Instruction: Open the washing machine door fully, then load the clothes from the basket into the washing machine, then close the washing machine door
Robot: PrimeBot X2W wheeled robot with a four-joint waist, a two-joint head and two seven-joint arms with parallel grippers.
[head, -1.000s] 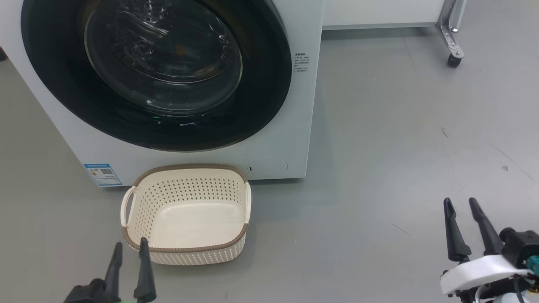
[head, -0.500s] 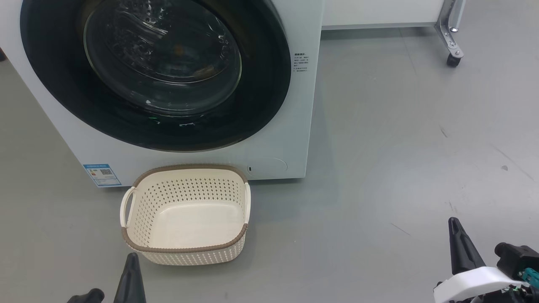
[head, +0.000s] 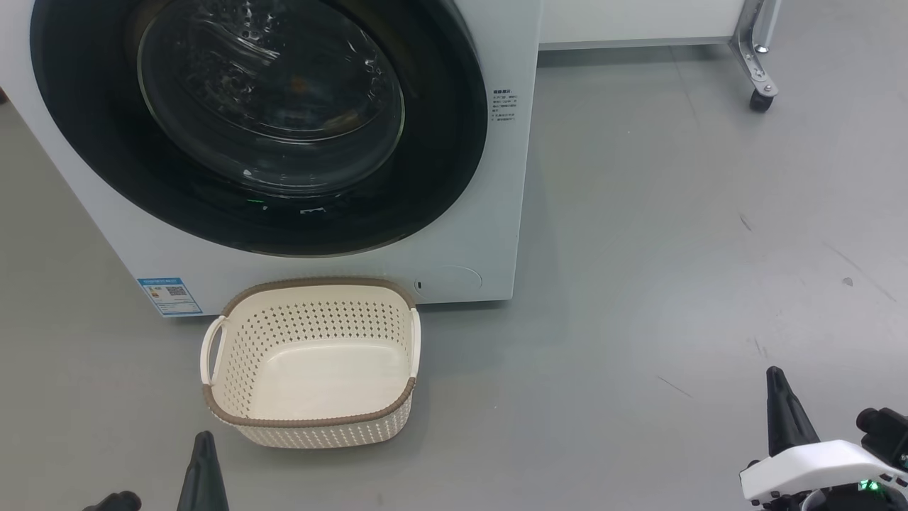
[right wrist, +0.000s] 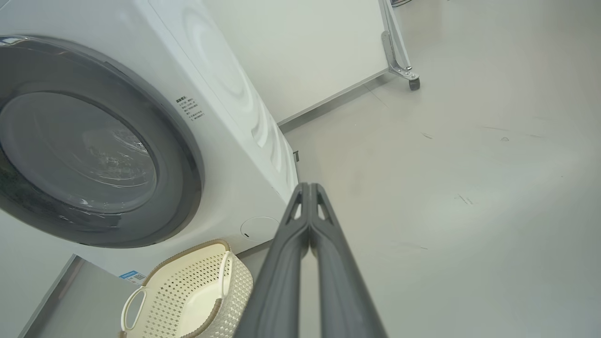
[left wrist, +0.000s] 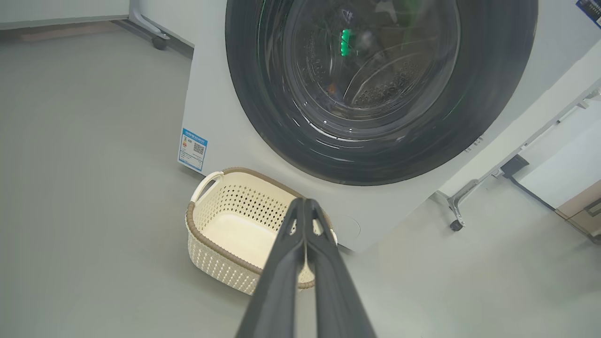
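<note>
Judging from the shut black-rimmed glass door (head: 262,121) and empty cream perforated basket (head: 316,282), you look done. Your left hand (left wrist: 304,202) and right hand (right wrist: 309,186) sit pinched together.

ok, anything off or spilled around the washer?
Nothing stands out. The washing machine door sits shut and flush, and the basket stands upright and empty in front of it. Nothing is spilled. There are only faint scuff marks on the floor.

Grey floor (head: 674,213), metal castor leg (head: 759,50)
</note>
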